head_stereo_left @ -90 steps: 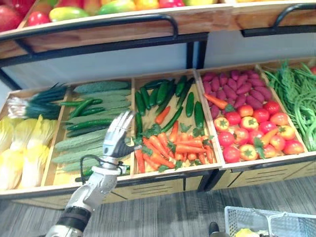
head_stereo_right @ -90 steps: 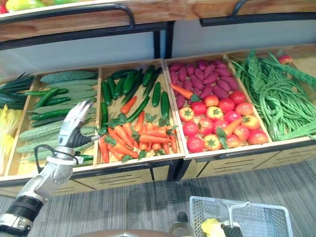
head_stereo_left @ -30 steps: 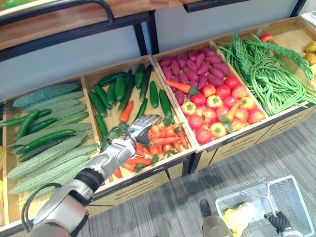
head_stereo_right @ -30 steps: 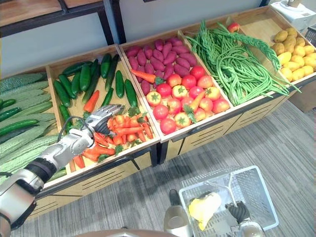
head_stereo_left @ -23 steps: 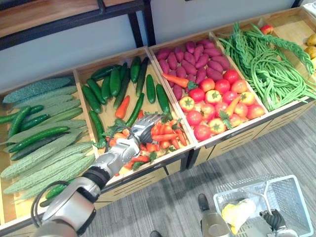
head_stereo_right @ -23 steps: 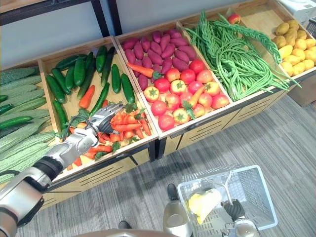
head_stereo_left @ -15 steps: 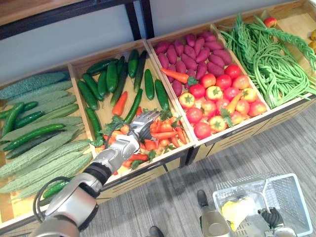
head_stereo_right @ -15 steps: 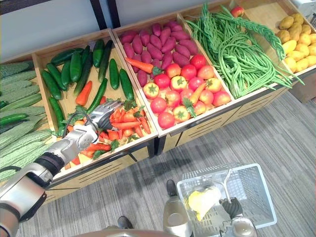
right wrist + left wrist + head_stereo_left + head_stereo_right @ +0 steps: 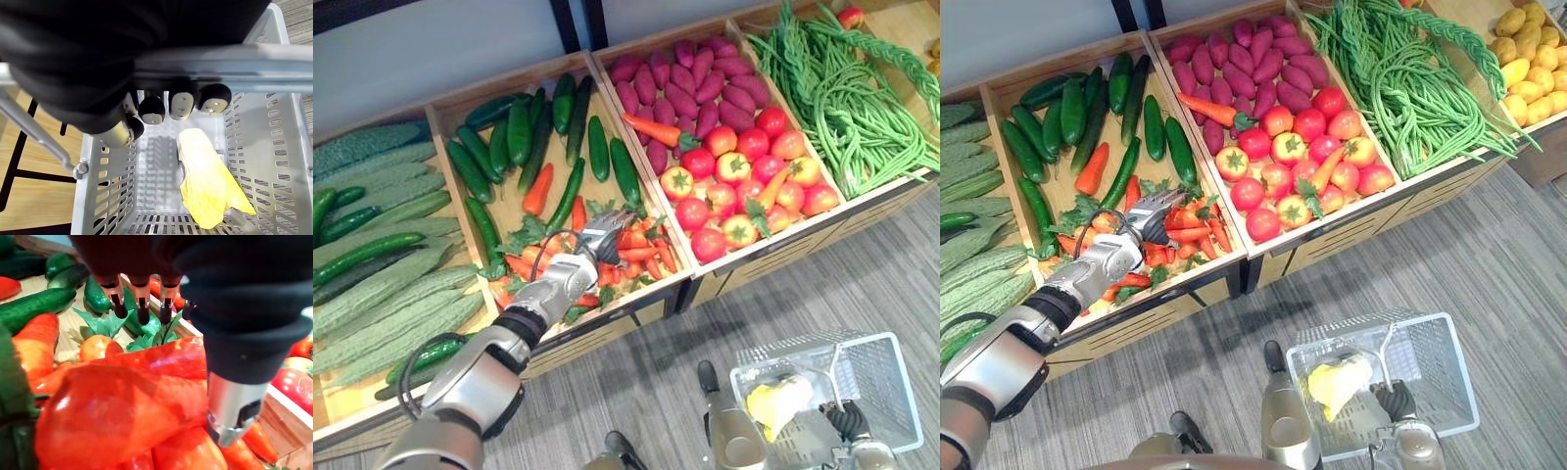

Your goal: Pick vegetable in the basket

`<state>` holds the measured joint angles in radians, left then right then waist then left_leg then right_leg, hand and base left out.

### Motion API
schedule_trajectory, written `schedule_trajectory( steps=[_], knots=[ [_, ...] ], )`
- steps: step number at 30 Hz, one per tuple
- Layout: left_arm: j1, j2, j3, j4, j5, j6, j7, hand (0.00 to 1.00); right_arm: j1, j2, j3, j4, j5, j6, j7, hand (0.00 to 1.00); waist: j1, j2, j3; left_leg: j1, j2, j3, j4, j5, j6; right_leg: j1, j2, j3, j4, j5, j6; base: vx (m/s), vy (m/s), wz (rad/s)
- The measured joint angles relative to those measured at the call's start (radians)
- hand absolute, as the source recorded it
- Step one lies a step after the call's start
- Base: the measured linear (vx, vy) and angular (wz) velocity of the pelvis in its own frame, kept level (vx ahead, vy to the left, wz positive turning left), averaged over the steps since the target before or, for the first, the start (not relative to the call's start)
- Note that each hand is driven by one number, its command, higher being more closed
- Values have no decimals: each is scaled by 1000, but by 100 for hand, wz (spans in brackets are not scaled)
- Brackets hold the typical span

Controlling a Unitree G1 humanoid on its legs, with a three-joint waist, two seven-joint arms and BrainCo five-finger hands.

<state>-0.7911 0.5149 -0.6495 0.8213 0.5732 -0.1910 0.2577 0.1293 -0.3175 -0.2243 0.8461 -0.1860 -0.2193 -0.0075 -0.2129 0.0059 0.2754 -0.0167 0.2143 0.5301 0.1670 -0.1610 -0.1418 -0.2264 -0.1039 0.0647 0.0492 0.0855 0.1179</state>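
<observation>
Orange carrots (image 9: 641,257) with green tops are piled at the front of the second wooden bin. My left hand (image 9: 595,241) hovers low over that pile, open, fingers (image 9: 142,303) stretched out above the carrots (image 9: 122,406) with nothing in them. My right hand (image 9: 166,105) is shut on the grey handle (image 9: 234,68) of a white plastic basket (image 9: 893,392) held over the floor at the lower right. A yellow leafy vegetable (image 9: 208,183) lies inside the basket.
Cucumbers (image 9: 514,137) fill the back of the carrot bin, with bitter gourds (image 9: 372,294) to the left. To the right lie purple sweet potatoes (image 9: 690,83), tomatoes (image 9: 744,186), green beans (image 9: 847,98) and potatoes (image 9: 1528,59). One carrot (image 9: 651,129) rests among the sweet potatoes.
My left hand has gone from over the gourds to the carrot pile and stays low on it. The whole view has shifted. The right hand keeps hold of the basket.
</observation>
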Motion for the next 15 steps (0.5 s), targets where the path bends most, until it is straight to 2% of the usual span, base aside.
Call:
schedule_trajectory(
  steps=[5,8,11,12,15],
  knots=[
    [-31,-4,10,11,0,8,-7,0,-4,22,7,-20,8,0,-9,100,1,-19,26,-20,8,1,27,-8,3,-17,1,2,6,5,0,0,0,0],
    [-43,-11,37,52,0,28,-19,0,-9,22,15,-23,12,0,-15,100,1,-20,33,-37,13,2,41,-12,5,-31,2,2,8,8,-1,0,0,0],
    [-50,-12,53,69,0,28,-22,0,-9,22,29,-29,13,0,-29,100,2,-20,34,-48,18,4,53,-14,5,-35,4,2,8,10,-2,0,0,0],
    [-52,-19,70,90,0,29,-22,100,-9,22,40,-39,17,1,-31,100,4,-21,36,-51,24,5,64,-21,3,-35,7,2,8,12,-4,-17,-23,-6],
    [-84,-35,72,122,1,37,-19,100,-9,23,47,-55,28,0,-32,100,24,-23,53,-58,39,9,92,-37,4,-37,15,10,10,16,-4,-53,-31,-11]
  ],
)
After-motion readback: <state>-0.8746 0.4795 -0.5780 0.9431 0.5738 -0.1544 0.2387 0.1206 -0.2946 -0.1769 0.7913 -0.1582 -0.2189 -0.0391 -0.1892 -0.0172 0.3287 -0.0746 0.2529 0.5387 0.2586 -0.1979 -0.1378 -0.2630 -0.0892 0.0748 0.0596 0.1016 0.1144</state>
